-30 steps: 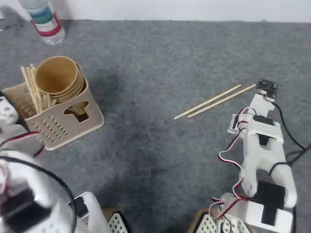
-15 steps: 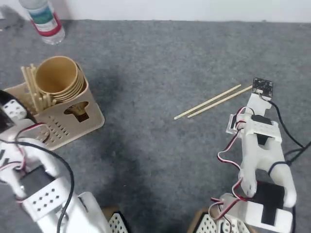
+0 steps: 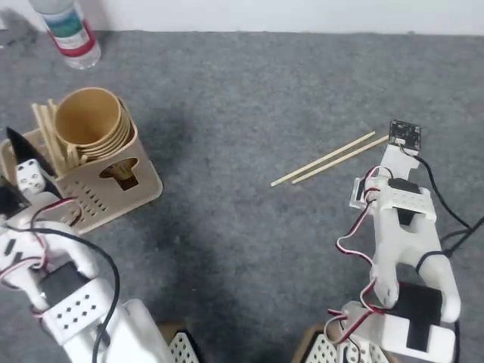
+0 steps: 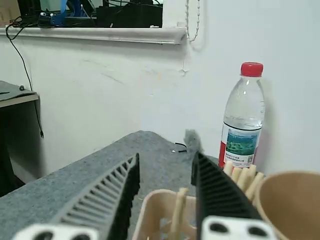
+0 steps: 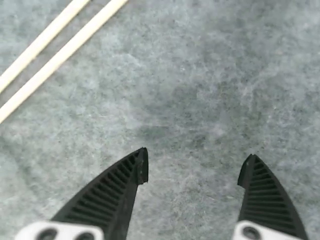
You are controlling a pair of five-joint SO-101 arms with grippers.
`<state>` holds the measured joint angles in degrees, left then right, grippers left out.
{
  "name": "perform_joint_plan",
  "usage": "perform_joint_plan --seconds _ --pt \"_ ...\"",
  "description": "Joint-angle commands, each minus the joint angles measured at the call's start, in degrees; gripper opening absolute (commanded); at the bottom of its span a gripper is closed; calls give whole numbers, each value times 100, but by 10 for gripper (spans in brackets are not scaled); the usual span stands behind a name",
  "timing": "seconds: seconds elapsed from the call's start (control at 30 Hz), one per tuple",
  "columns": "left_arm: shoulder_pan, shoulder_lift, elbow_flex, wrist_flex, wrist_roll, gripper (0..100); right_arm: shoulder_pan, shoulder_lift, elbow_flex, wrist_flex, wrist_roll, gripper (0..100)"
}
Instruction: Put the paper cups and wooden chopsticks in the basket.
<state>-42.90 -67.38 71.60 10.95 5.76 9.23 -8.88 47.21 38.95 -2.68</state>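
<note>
A beige basket point(image 3: 113, 189) stands at the table's left and holds a stack of paper cups point(image 3: 89, 119) and several wooden chopsticks point(image 3: 47, 136). Two more chopsticks point(image 3: 333, 159) lie side by side on the grey carpet at the right. My left gripper point(image 3: 21, 151) is at the basket's left end. In its own view it point(image 4: 166, 157) is open and empty, with the basket rim point(image 4: 160, 200), chopsticks point(image 4: 242, 177) and a cup point(image 4: 292, 200) just beyond. My right gripper point(image 5: 197, 154) hangs open over bare carpet, a short way from the loose chopsticks point(image 5: 60, 50).
A water bottle point(image 3: 68, 30) with a red cap point(image 4: 251, 69) stands at the back left by the white wall. The right arm point(image 3: 401, 219) reaches from the front right edge. Grey carpet point(image 3: 227, 113) covers the table between basket and loose chopsticks.
My left arm has come down from the front left corner, bringing its gripper beside the basket. The right arm has edged slightly toward the loose chopsticks.
</note>
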Motion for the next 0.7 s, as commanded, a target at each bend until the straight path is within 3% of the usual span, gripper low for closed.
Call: perform_joint_plan --seconds 0.0,0.17,0.37,0.5,0.67 --pt "-18 -642 -268 651 -62 175 -48 -242 -9 -101 97 299" --pt "510 -1934 -1226 2646 -18 174 -31 -242 -9 -101 97 299" --pt "2743 -2479 -2378 5055 -62 173 84 -259 -9 -101 79 299" --pt "4123 -1626 -2624 5670 -158 174 268 -286 -9 -92 62 299" --pt "5767 466 -3029 5864 -1099 174 505 -303 -26 -92 -35 299"
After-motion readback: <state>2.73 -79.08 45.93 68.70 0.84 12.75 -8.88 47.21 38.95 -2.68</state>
